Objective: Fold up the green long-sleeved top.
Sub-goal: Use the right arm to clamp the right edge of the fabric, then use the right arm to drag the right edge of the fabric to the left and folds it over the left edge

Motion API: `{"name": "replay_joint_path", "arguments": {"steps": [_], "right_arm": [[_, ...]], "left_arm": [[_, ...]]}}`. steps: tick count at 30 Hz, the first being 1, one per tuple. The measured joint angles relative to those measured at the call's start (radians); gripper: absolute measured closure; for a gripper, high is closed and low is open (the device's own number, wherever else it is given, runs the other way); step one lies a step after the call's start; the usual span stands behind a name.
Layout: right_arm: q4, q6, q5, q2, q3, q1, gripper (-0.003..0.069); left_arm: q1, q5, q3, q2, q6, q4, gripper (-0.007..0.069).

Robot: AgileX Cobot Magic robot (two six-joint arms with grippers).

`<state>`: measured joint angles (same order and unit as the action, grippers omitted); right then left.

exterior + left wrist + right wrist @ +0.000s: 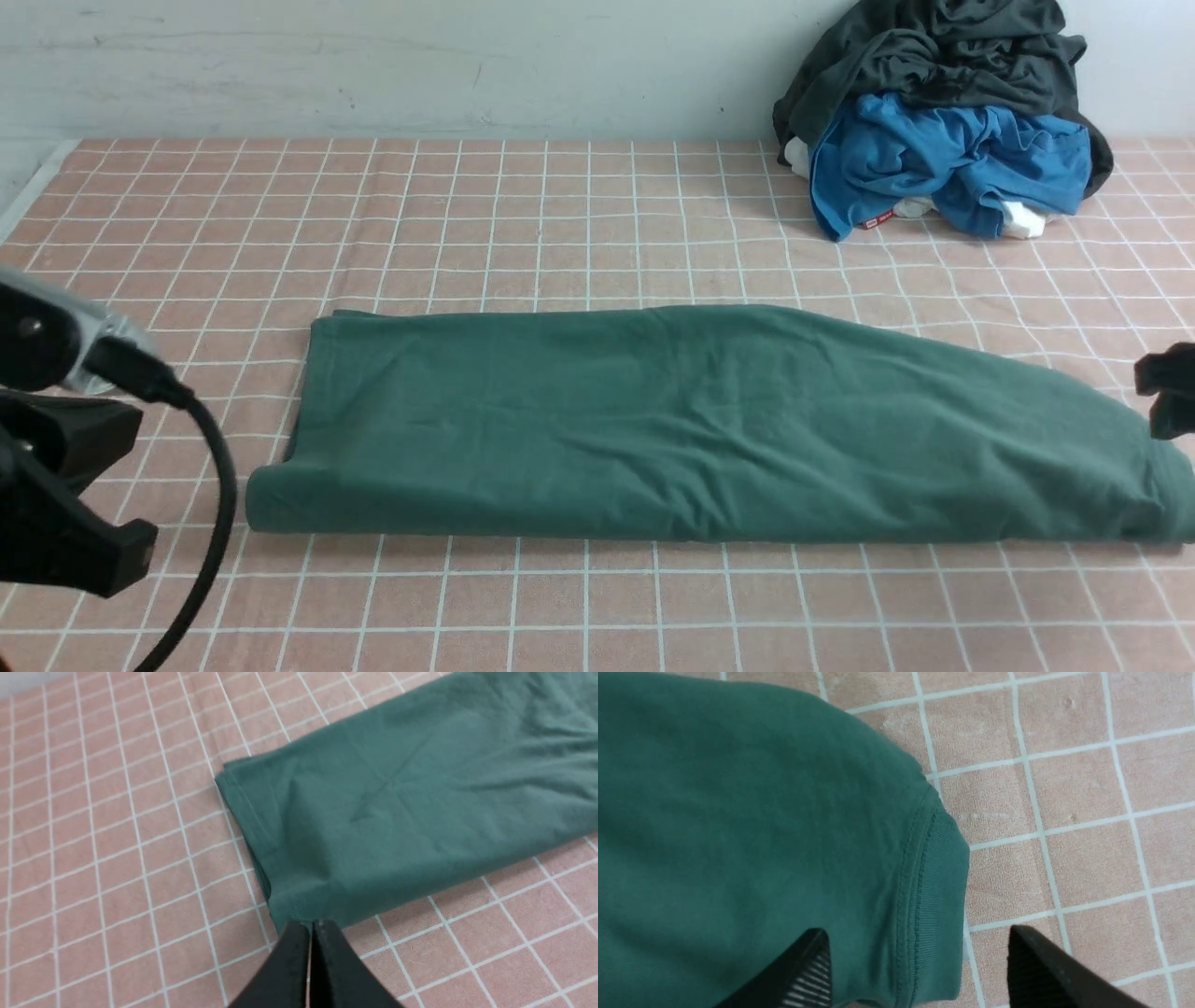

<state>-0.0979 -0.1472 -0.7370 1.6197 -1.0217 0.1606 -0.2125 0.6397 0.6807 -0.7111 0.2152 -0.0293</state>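
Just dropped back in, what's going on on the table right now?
The green long-sleeved top lies folded into a long band across the checked cloth. The right gripper is open, its jaws straddling the ribbed edge at the top's right end without pinching it. The left gripper is shut and empty, near the left end. A blue garment and a dark grey garment sit heaped at the far right.

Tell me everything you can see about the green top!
The green top is a plain dark-green, soft-looking knit, folded into a long, slightly wrinkled band lying flat across the pink checked tablecloth. A ribbed edge shows at its right end, where the open right tool straddles it. The shut left tool sits near its left corner, holding nothing.
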Motion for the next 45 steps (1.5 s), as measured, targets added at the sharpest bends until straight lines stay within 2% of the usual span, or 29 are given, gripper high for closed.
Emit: {"name": "replay_joint_path", "arguments": {"steps": [2,5,17,19,21,22,25,26,27,30,38,41,45], "right_arm": [[0.001,-0.006,0.016,0.054,0.001,0.0,0.0102],[0.002,-0.021,0.024,0.123,0.001,0.0,0.0078],[0.028,-0.026,0.064,0.209,0.001,0.002,0.0087],[0.041,-0.018,0.066,0.209,0.001,0.002,0.0114],[0.053,-0.004,0.067,0.209,0.001,0.002,0.0197],[0.054,-0.001,0.067,0.209,0.001,0.002,0.0206],[0.057,0.013,0.059,0.2,0.001,0.002,0.0434],[0.057,0.013,0.059,0.198,0.001,0.002,0.0434],[0.048,0.015,0.057,0.182,0.001,0.002,0.0528],[0.007,0.008,0.057,0.097,0.001,0.002,0.0639],[-0.086,-0.022,-0.04,-0.16,-0.082,-0.025,0.0648],[-0.087,-0.001,-0.096,-0.209,-0.133,-0.07,0.0648],[-0.091,0.053,-0.188,-0.247,-0.253,-0.211,0.0648]], "left_arm": [[0.0,0.02,0.0,0.035,0.001,0.001,0.0628],[0.0,0.03,0.0,0.058,0.001,0.002,0.0628],[0.0,0.041,0.0,0.061,0.001,0.002,0.0628],[0.0,0.041,0.0,0.061,0.001,0.002,0.0628],[0.0,0.041,0.0,0.061,0.001,0.002,0.0628],[0.0,0.041,0.0,0.061,0.001,0.002,0.0628],[0.0,0.041,0.0,0.061,0.001,0.002,0.0628],[0.0,0.041,0.0,0.061,0.001,0.002,0.0628],[0.0,0.041,0.0,0.061,0.001,0.002,0.0628],[0.0,0.041,0.0,0.061,0.001,0.002,0.0628],[0.0,0.041,0.0,0.061,0.001,0.002,0.0628],[0.0,0.041,0.0,0.061,0.001,0.002,0.0628],[0.0,0.041,0.0,0.061,0.001,0.002,0.0628]]}}
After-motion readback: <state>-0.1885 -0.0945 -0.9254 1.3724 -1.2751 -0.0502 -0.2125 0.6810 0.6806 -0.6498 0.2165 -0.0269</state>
